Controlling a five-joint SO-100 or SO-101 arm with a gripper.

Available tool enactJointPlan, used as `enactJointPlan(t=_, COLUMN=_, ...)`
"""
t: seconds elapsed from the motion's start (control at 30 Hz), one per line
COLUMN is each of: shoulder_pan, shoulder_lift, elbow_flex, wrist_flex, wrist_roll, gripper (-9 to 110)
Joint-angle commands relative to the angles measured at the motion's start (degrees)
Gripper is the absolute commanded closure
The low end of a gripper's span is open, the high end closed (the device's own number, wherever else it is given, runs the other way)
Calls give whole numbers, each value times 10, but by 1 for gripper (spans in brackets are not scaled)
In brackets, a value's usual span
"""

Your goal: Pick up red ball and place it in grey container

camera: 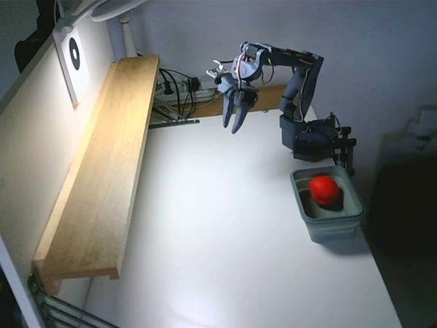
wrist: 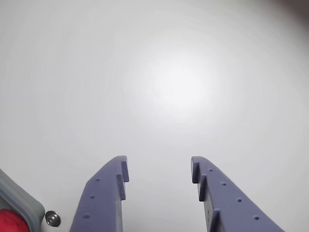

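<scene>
White tabletop (camera: 225, 225) fills most of what we see in the fixed view, with a long wooden shelf (camera: 102, 171) along its left edge. At the far right our arm (camera: 300, 75) reaches out left from its base, well apart from the grey container (camera: 328, 205) nearer on the right. Our gripper (camera: 233, 126) hangs above bare table, jaws spread and holding nothing. Inside the tub rests the red ball (camera: 324, 189), so we judge the placing done. What could still go wrong, we think: a careless swing towards the tub could clip its rim and tip the ball out.
</scene>
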Motion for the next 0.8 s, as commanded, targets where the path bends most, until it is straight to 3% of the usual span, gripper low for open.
enactJointPlan(t=0.0, shoulder_pan=45, shoulder_lift=25, elbow_flex=-38, wrist_flex=28, wrist_roll=2, gripper=91)
enactJointPlan(t=0.77, shoulder_pan=286, shoulder_lift=31, elbow_flex=-116, wrist_flex=159, wrist_roll=2, gripper=103)
